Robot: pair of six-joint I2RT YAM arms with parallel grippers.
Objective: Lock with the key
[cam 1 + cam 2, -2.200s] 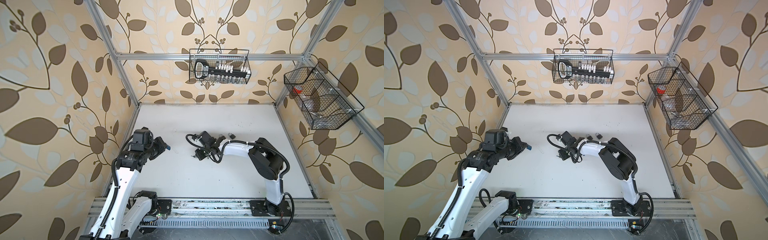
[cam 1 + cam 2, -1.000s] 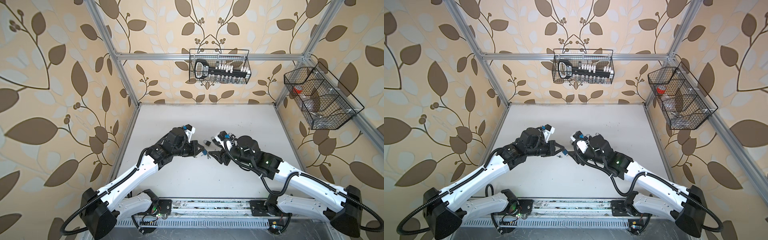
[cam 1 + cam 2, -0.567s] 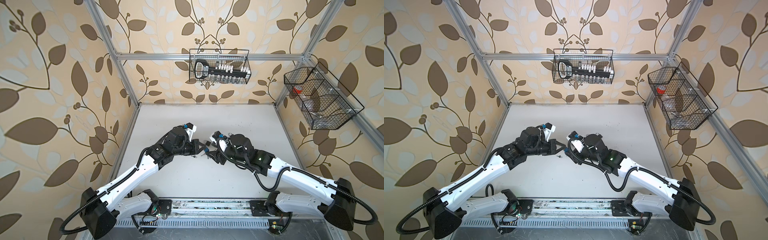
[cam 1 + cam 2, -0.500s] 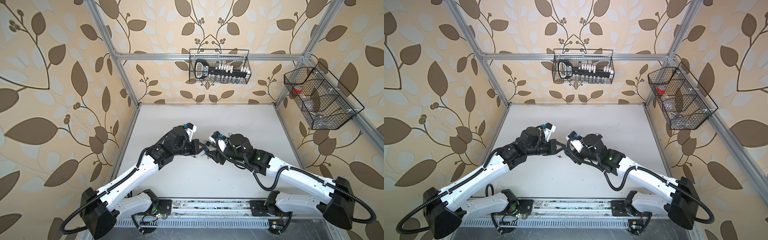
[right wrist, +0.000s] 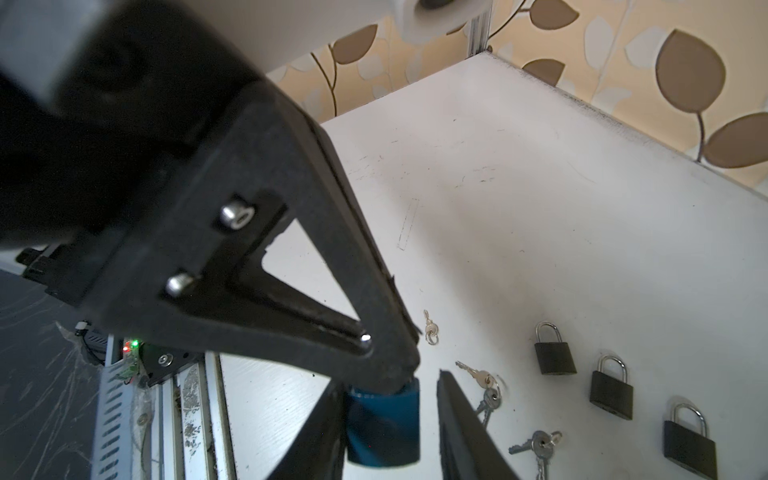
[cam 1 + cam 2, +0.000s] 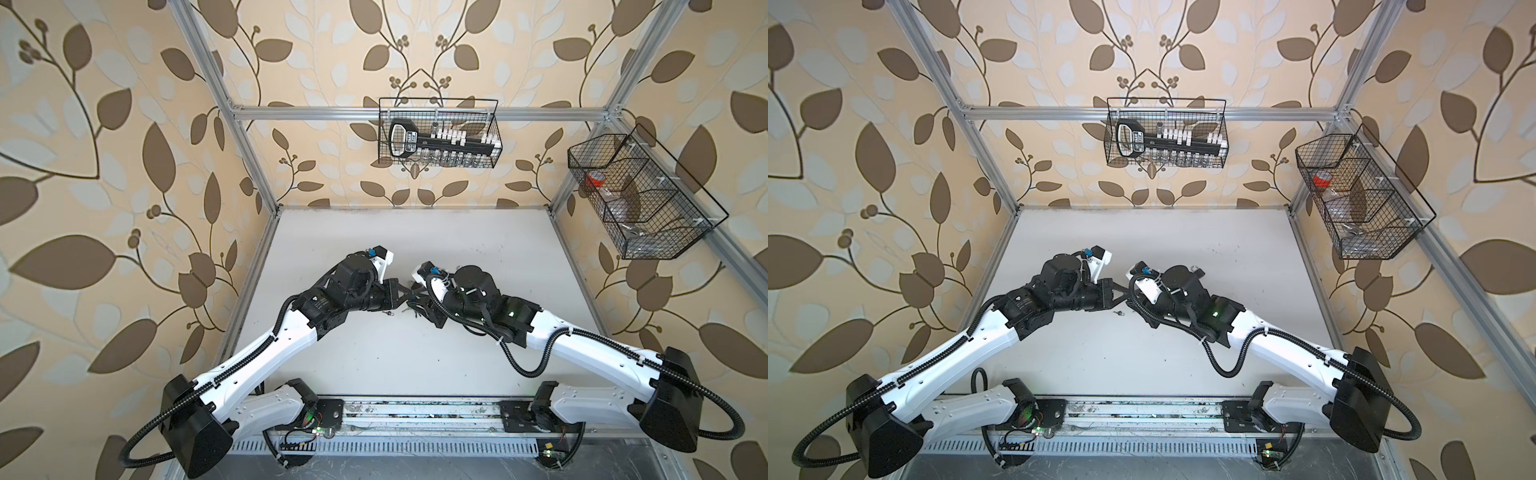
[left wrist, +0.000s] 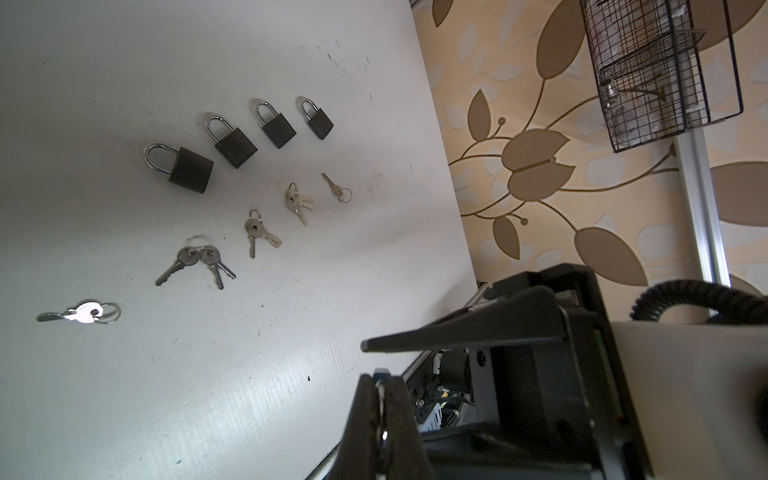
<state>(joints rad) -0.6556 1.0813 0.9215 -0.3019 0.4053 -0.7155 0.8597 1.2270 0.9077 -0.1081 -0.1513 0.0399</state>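
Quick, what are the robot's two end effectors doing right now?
Left end effector: closed on the blue padlock's thin silver shackle.
Right end effector: open around the blue padlock, gap on one side.

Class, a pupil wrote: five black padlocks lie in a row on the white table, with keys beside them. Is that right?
Not quite. The left wrist view shows four black padlocks, not five. The rest holds: they lie in a row on the white table, with keys beside them.
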